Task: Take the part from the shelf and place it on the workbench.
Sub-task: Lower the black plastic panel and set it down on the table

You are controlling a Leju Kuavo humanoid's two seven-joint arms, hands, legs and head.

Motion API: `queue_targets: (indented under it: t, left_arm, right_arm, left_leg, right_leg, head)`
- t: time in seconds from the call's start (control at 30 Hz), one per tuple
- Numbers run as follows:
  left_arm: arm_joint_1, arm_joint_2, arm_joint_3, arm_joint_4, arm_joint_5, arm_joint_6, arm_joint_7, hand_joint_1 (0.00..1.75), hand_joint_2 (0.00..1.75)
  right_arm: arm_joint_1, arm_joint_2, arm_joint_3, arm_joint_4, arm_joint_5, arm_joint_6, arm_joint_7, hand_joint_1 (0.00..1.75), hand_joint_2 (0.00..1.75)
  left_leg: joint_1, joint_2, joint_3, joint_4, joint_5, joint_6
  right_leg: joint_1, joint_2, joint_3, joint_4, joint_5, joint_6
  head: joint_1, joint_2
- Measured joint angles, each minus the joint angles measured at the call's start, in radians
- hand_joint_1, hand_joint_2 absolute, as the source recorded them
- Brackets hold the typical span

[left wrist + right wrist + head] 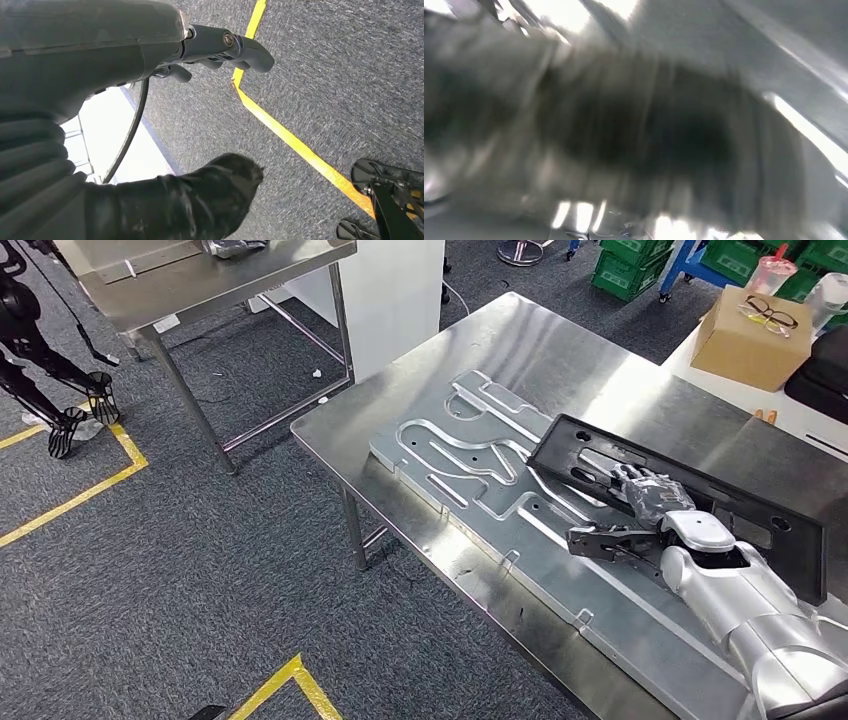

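- The black part (690, 490), a long flat plastic frame with cut-outs, lies on the steel worktop (560, 350), resting across the far side of a grooved aluminium plate (480, 465) that sits on the same surface.
- The right hand (645, 495) reaches in from the near right, its dark fingers lying on the part around the middle of the frame. I can't tell from here whether they are gripping it or only resting on it.
- The right wrist view is a smear of grey and black, too blurred to settle the matter.
- The left hand (220, 50) hangs beside the robot over grey carpet (340, 75); its thumb and fingers are apart with nothing between them.
- A yellow tape line (280, 130) runs across the carpet under that hand.
- On a separate white table beyond the worktop, at the far right, stands a cardboard box (750, 335) with a pair of glasses (768, 312) on top.
- A second steel table (200, 280) stands apart at the far left, with some shiny object on it that I can't make out.
- Green crates (635, 265) sit on the floor beyond the worktop.
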Motion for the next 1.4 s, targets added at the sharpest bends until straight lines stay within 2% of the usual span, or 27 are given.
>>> queue_targets:
  t: [0.23, 0.7, 0.87, 0.97, 1.0, 1.03, 1.13, 1.17, 1.2, 1.23, 1.27, 1.33, 1.4]
  left_arm:
    - [-0.001, 0.001, 0.012, 0.0, -0.005, 0.0, 0.004, 0.0, 0.0]
    - [-0.001, 0.002, 0.029, 0.0, -0.017, 0.0, 0.005, 0.0, 0.0]
    - [-0.001, 0.002, 0.041, 0.0, -0.019, 0.002, 0.006, 0.0, 0.0]
    - [0.0, 0.002, 0.045, 0.0, -0.02, 0.004, 0.007, 0.0, 0.0]
    - [-0.001, 0.002, 0.046, 0.0, -0.021, 0.004, 0.008, 0.0, 0.0]
    - [-0.001, 0.001, 0.047, 0.0, -0.021, 0.005, 0.008, 0.0, 0.0]
    - [-0.002, 0.0, 0.049, 0.0, -0.023, 0.005, 0.008, 0.0, 0.0]
    - [-0.002, -0.001, 0.051, 0.0, -0.024, 0.006, 0.008, 0.0, 0.0]
    - [-0.001, -0.001, 0.053, 0.0, -0.025, 0.006, 0.008, 0.0, 0.0]
    - [0.0, -0.002, 0.055, 0.0, -0.026, 0.006, 0.008, 0.0, 0.0]
    - [0.001, -0.003, 0.058, 0.0, -0.027, 0.006, 0.007, 0.0, 0.0]
    - [0.001, -0.006, 0.062, 0.0, -0.028, 0.006, 0.007, 0.0, 0.0]
    - [0.001, -0.01, 0.065, 0.0, -0.028, 0.007, 0.006, 0.0, 0.0]
  right_arm:
    - [0.003, -0.004, -0.034, 0.0, 0.002, -0.023, -0.009, 0.0, 0.0]
    - [-0.011, 0.001, -0.084, -0.102, -0.002, -0.042, -0.113, 0.0, 0.0]
    - [-0.011, 0.017, -0.086, -0.167, -0.005, -0.043, -0.128, 0.0, 0.0]
    - [-0.009, 0.023, -0.086, -0.23, -0.009, -0.044, -0.129, 0.0, 0.0]
    - [-0.009, 0.023, -0.087, -0.249, -0.01, -0.045, -0.129, 0.0, 0.0]
    - [-0.007, 0.023, -0.088, -0.267, -0.01, -0.045, -0.129, 0.0, 0.0]
    - [0.008, 0.021, -0.095, -0.309, -0.016, -0.046, -0.129, 0.0, 0.0]
    - [0.017, 0.019, -0.098, -0.322, -0.019, -0.046, -0.129, 0.0, 0.0]
    - [0.025, 0.016, -0.1, -0.336, -0.022, -0.046, -0.129, 0.0, 0.0]
    - [0.031, 0.014, -0.103, -0.352, -0.026, -0.046, -0.128, 0.0, 0.0]
    - [0.034, 0.011, -0.106, -0.37, -0.028, -0.046, -0.128, 0.0, 0.0]
    - [0.034, 0.007, -0.113, -0.4, -0.031, -0.046, -0.128, 0.0, 0.0]
    - [0.033, 0.004, -0.12, -0.42, -0.032, -0.046, -0.128, 0.0, 0.0]
  left_leg:
    - [0.0, 0.0, 0.0, 0.0, 0.0, 0.0]
    - [0.0, 0.0, 0.0, 0.0, 0.0, 0.0]
    - [-0.007, -0.001, -0.003, 0.006, -0.004, 0.006]
    - [-0.007, 0.001, -0.001, 0.0, 0.003, 0.018]
    - [-0.005, 0.003, 0.001, -0.006, 0.008, 0.023]
    - [-0.004, 0.004, 0.002, -0.011, 0.012, 0.029]
    - [-0.007, 0.005, -0.003, -0.015, 0.019, 0.037]
    - [-0.009, 0.003, -0.005, -0.014, 0.021, 0.038]
    - [-0.01, 0.002, -0.007, -0.013, 0.022, 0.037]
    - [-0.01, 0.0, -0.01, -0.011, 0.024, 0.036]
    - [-0.011, -0.001, -0.013, -0.009, 0.026, 0.033]
    - [-0.011, -0.003, -0.019, -0.007, 0.033, 0.023]
    - [-0.009, -0.004, -0.022, -0.009, 0.043, 0.008]
  right_leg:
    - [0.0, 0.0, 0.0, 0.0, 0.0, 0.0]
    - [0.0, 0.0, 0.0, 0.001, 0.0, 0.0]
    - [-0.004, 0.0, 0.001, -0.003, 0.001, 0.009]
    - [-0.007, 0.002, 0.003, -0.002, 0.0, 0.018]
    - [-0.008, 0.004, -0.001, 0.01, -0.014, 0.018]
    - [-0.008, 0.007, -0.013, 0.04, -0.04, 0.017]
    - [-0.004, 0.015, -0.083, 0.221, -0.143, 0.011]
    - [-0.003, 0.016, -0.098, 0.263, -0.155, 0.01]
    - [-0.002, 0.018, -0.098, 0.272, -0.148, 0.008]
    - [-0.001, 0.019, -0.078, 0.24, -0.123, 0.004]
    - [0.0, 0.019, -0.044, 0.179, -0.091, -0.001]
    - [0.007, 0.022, 0.02, 0.057, -0.05, -0.013]
    - [0.017, 0.024, 0.037, 0.014, -0.039, -0.02]
  head:
    - [0.0, 0.0]
    - [0.0, 0.0]
    - [0.0, 0.0]
    - [0.0, 0.0]
    - [0.001, 0.0]
    - [0.001, 0.0]
    - [0.002, 0.0]
    - [0.002, 0.0]
    - [0.002, 0.0]
    - [0.002, 0.0]
    - [0.002, 0.0]
    - [0.001, 0.0]
    - [0.002, 0.0]
